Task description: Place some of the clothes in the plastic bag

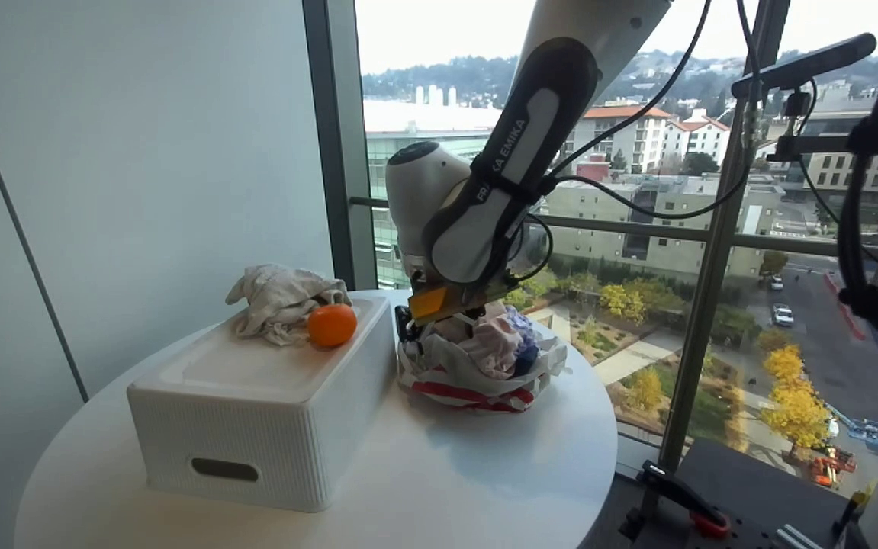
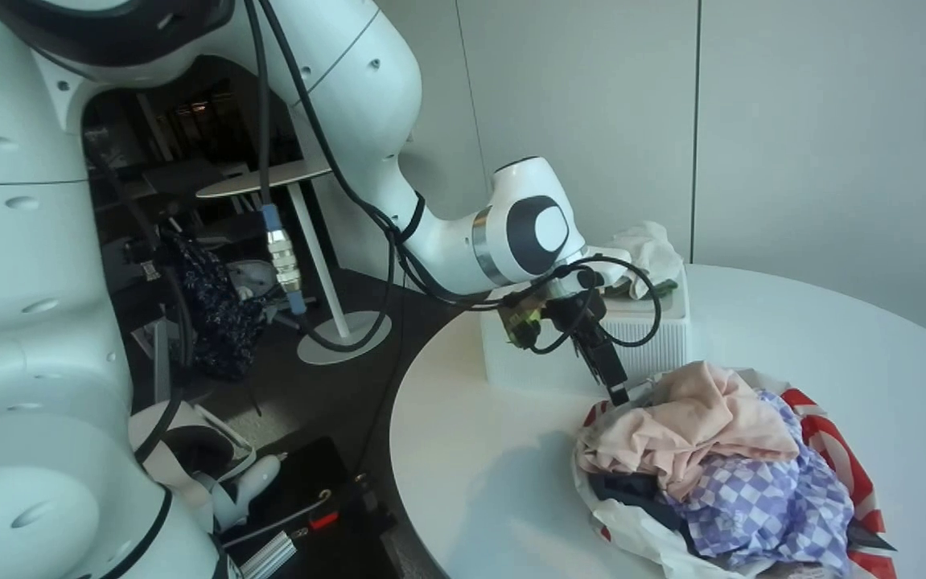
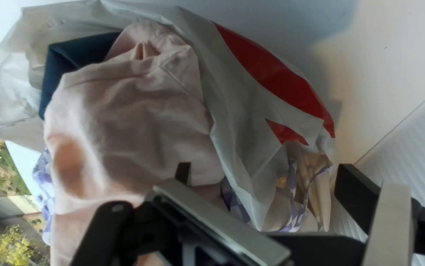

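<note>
Clothes of soft crumpled fabric (image 2: 732, 476): found three heaped in the thin white plastic bag (image 1: 469, 393) with red stripes and a slack round mouth. Saw uppermost in the bag a pale pink-beige, loosely folded cloth garment (image 2: 712, 418), partly over a blue-purple checked, bunched cloth garment (image 2: 776, 515), with a dark navy folded cloth garment (image 2: 635, 492) low against the bag's rim.

Made out a black-and-grey, metal-looking, two-jawed gripper (image 3: 271, 181) over the bag's rim, spread wide and pinching nothing; in the wrist view, noticed bag plastic and some checked cloth beneath the gap. Could not tell hovering from touching at the bag's edge.

Judged the task as met or nearly so, and the step in hand as bringing the open gripper to the bag's rim beside the box, with closing the jaws there as the likely next move. Needed for that a slow, steady approach with spread jaws, well placed at the bag's rim before any closing. Risked, by a careless approach, hooking thin plastic or checked cloth and dragging the bag askew.

Saw just beside the bag a white rectangular ribbed box (image 1: 233, 431), apparently plastic, bearing the fourth piece, a crumpled greyish-white cloth (image 1: 278, 301), outside the bag, with a small round orange ball (image 1: 332, 325) close by. Noted under the bag a smooth, white, round-edged table (image 1: 454, 473).
</note>
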Available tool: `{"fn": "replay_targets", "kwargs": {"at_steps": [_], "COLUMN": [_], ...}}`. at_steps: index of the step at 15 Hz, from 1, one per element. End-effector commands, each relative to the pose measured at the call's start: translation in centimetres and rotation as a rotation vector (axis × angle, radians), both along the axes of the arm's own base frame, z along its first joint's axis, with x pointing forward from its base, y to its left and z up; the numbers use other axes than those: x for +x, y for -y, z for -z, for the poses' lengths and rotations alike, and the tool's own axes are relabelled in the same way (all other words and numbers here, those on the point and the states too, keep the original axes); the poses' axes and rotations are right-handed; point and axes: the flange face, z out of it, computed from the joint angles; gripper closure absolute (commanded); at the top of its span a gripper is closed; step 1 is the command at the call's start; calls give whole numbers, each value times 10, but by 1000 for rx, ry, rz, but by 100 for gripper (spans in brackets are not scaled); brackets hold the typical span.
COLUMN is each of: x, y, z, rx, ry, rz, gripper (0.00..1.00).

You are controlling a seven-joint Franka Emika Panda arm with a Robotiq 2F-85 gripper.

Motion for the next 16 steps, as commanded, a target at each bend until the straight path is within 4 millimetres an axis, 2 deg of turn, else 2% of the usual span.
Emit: {"fn": "replay_targets", "kwargs": {"at_steps": [1,8,13,16], "x": [22,35,34,35], "y": [1,13,2,14], "z": [9,35,41,51], "rx": [36,104,222,196], "ry": [21,-6,-17,-24], "rz": [-12,29,46,61], "gripper": [0,0,0,0]}}
